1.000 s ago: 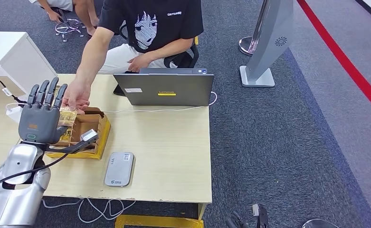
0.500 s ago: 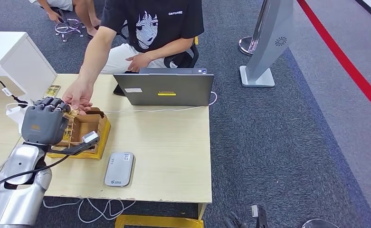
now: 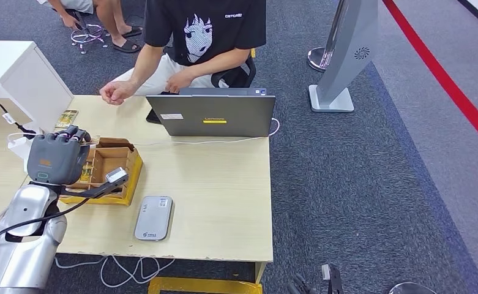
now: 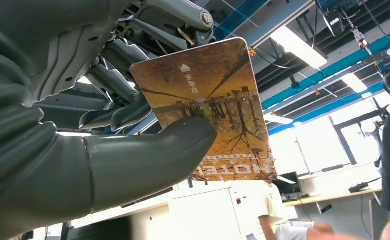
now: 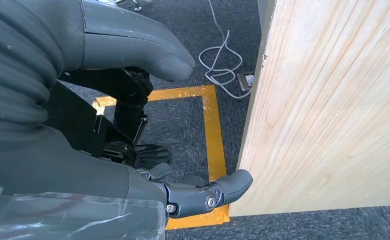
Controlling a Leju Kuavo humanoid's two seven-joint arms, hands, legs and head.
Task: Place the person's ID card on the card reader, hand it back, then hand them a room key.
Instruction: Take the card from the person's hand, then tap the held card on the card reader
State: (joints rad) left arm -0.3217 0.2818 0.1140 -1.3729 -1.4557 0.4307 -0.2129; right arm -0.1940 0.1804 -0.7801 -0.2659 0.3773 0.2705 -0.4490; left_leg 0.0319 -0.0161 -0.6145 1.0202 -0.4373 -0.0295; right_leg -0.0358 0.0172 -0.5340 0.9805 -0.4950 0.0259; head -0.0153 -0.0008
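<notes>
The left hand (image 3: 57, 160) is clenched on a card (image 4: 210, 107), pinched between the thumb (image 4: 148, 157) and the darker fingers behind it; the card bears an autumn scene and hotel lettering, and whether it is the ID card or a key cannot be told. In the head view the hand sits raised at the far-left edge of the wooden card box (image 3: 111, 174), and the card reader (image 3: 154, 217) lies on the table (image 3: 218, 196) nearer the robot and toward its right, well apart from the hand. If it is the ID, the coming move likely carries it that way, its flat face turned down onto the reader. The left hand is the nearer; the right hand (image 5: 133, 125) hangs beside the table edge, its fingers loose and holding nothing. Compared with one second ago, the fingers have closed from a spread, upright pose, and the person's hand (image 3: 117, 93) has withdrawn from the box to the table's far edge.
</notes>
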